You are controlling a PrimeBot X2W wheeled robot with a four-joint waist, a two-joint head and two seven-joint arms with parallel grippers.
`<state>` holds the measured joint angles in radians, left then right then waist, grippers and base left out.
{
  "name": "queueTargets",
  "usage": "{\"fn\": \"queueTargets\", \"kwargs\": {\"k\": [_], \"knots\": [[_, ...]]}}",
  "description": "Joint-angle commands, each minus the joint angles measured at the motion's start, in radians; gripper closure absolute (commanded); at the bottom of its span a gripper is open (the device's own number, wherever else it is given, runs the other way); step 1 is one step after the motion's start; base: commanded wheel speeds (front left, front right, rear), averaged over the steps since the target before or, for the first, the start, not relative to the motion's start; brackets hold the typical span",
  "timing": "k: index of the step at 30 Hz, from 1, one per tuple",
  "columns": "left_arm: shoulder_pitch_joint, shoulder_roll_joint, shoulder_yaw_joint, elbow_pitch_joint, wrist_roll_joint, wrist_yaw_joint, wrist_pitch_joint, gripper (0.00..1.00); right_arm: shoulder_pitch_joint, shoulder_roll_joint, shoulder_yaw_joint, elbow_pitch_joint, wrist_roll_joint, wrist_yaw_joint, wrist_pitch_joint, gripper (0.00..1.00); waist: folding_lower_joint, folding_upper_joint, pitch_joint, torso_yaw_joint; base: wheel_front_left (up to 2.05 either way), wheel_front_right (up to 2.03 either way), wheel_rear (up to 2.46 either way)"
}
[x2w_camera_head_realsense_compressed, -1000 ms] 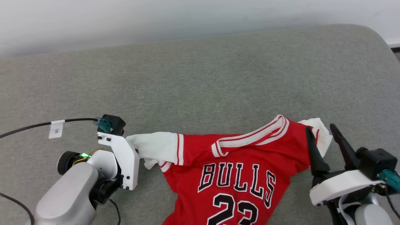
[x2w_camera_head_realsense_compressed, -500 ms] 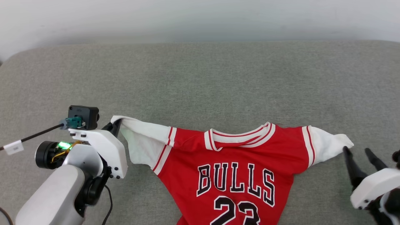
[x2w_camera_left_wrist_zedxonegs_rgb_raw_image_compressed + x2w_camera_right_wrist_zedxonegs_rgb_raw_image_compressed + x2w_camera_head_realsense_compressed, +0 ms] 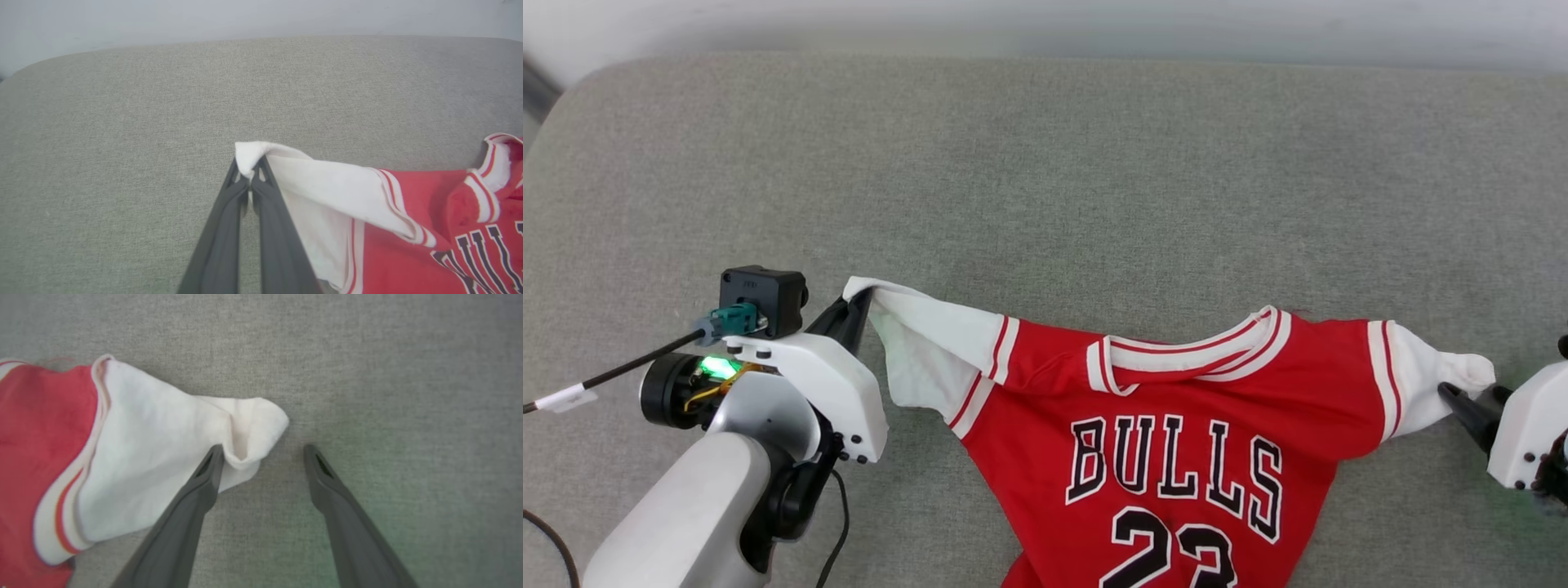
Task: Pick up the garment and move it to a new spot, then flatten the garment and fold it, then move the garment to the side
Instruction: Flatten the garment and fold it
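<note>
Cushion: a broad grey woven cushion [image 3: 1045,163] with rounded far corners spreads under everything.
Wall: a pale wall [image 3: 245,16] runs behind the cushion's far edge.
Shirt: a red shirt [image 3: 1176,392] lies front up on the near half of the cushion, spread sideways between the two grippers, with its lower part running off the head view's bottom edge.
Left arm: a pale grey left arm [image 3: 686,523] rises from the lower left of the head view and ends in a white bracket.
Left sleeve: the white left sleeve [image 3: 931,343] is lifted off the cushion and drawn up towards the left gripper.
Right sleeve: the white right sleeve [image 3: 163,457] lies loose and creased on the cushion.
Lettering: black, white-edged "BULLS" [image 3: 1176,465] crosses the chest, with a number [image 3: 1176,547] below it, cut off by the edge.
Collar: the white collar [image 3: 1192,359], striped in red, lies open towards the far side.
Left gripper: the left gripper [image 3: 250,173] has its fingers pressed together, pinching the cuff tip of the left sleeve.
Right gripper: the right gripper [image 3: 263,451] has its fingers spread wide and holds nothing; one tip sits at the cuff's edge and the other is over bare cushion.
Cable: a black cable [image 3: 621,371] leads leftwards from the left wrist.
Camera box: a black box [image 3: 762,298] sits on top of the bracket.
Tag: a small white tag [image 3: 564,398] hangs on the cable.
Light: a green light [image 3: 715,366] glows at the left wrist.
</note>
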<state>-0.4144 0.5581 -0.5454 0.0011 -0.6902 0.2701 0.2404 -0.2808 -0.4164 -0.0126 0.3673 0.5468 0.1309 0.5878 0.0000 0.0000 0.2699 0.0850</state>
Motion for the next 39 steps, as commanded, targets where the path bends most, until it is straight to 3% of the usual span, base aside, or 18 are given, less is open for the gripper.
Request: {"fn": "queueTargets", "kwargs": {"k": [1,2,3,4,7,13,19,27,39], "knots": [[-0.008,-0.003,-0.003,-0.001,0.003,0.0,-0.007,1.0,0.008,0.017,0.021,0.034,0.011,0.0,0.031,0.0,0.0,0.0,0.012,0.01,0.0,0.0,0.0],[-0.01,-0.004,-0.003,0.001,0.002,-0.001,-0.008,1.0,0.007,0.019,0.027,0.049,0.012,0.0,0.06,0.0,0.0,0.0,0.017,0.012,0.0,0.0,0.0],[-0.011,-0.007,-0.003,0.004,0.001,-0.001,-0.009,1.0,0.007,0.023,0.036,0.059,0.013,0.0,0.081,0.56,0.0,0.0,0.02,0.013,0.0,0.0,0.0],[-0.013,-0.008,-0.004,0.007,0.0,-0.002,-0.011,1.0,0.004,0.031,0.041,0.062,0.02,0.0,0.094,1.0,0.0,0.0,0.021,0.014,0.0,0.0,0.0],[-0.013,-0.007,-0.001,0.014,-0.006,-0.005,-0.013,1.0,-0.017,0.036,0.046,0.052,0.021,0.0,0.107,1.0,0.0,0.0,0.022,0.013,0.0,0.0,0.0],[-0.03,0.01,0.01,0.037,-0.015,-0.013,-0.005,1.0,-0.091,-0.014,0.048,-0.004,-0.02,0.0,0.049,1.0,0.0,0.0,-0.018,-0.007,0.0,0.0,0.0],[-0.1,0.015,0.029,0.097,-0.029,-0.043,0.004,1.0,-0.177,-0.043,0.066,-0.022,-0.079,0.0,0.002,1.0,0.0,0.0,-0.088,-0.035,0.0,0.0,0.0],[-0.321,-0.064,0.064,0.348,-0.074,-0.101,0.002,1.0,-0.364,-0.039,0.095,0.018,-0.127,0.0,-0.02,1.0,0.0,0.0,-0.136,-0.058,0.0,0.0,0.0],[-0.718,-0.139,0.11,0.739,-0.041,-0.2,-0.196,1.0,-0.778,0.001,0.182,0.174,-0.164,-0.001,-0.11,1.0,0.0,0.0,-0.055,-0.122,0.0,0.0,0.0]]}}
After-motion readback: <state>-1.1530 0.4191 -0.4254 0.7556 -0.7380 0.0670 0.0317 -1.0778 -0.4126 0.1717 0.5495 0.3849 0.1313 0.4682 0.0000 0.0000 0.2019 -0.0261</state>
